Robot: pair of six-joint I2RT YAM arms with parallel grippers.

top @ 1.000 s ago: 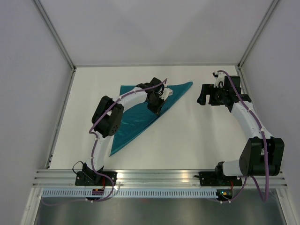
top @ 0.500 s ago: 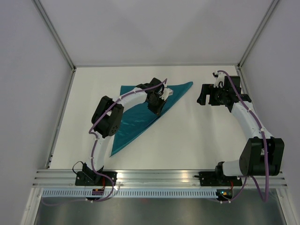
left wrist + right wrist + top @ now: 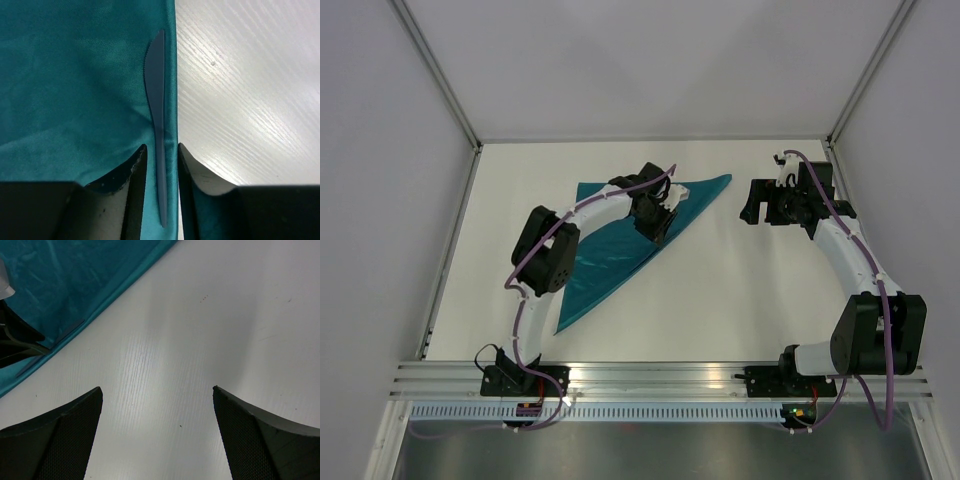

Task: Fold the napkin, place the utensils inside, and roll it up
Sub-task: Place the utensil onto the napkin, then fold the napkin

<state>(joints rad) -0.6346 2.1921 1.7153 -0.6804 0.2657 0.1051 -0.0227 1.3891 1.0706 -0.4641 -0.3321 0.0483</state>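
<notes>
So here's my feed right now. The napkin is folded into a triangle and lies flat on the white worktop, and I'm placing everything else relative to it.

The left claw sits low over the napkin, right at its long folded edge. On the left wrist cam there's a dark blue plastic knife on the cloth. It runs along that edge just inside the hem, with the serrated side facing the middle of the napkin. The handle end sits between the claw's two fingers. They're a little apart, one on each side of the handle, with a sliver of teal showing on both sides, so nothing is clamped as far as I can see.

The right claw is off the napkin altogether, out past its far pointed corner over bare worktop. On its own cam the fingers are spread wide with only white surface between them, and the napkin's edge cuts across the top left corner of that view.
</notes>
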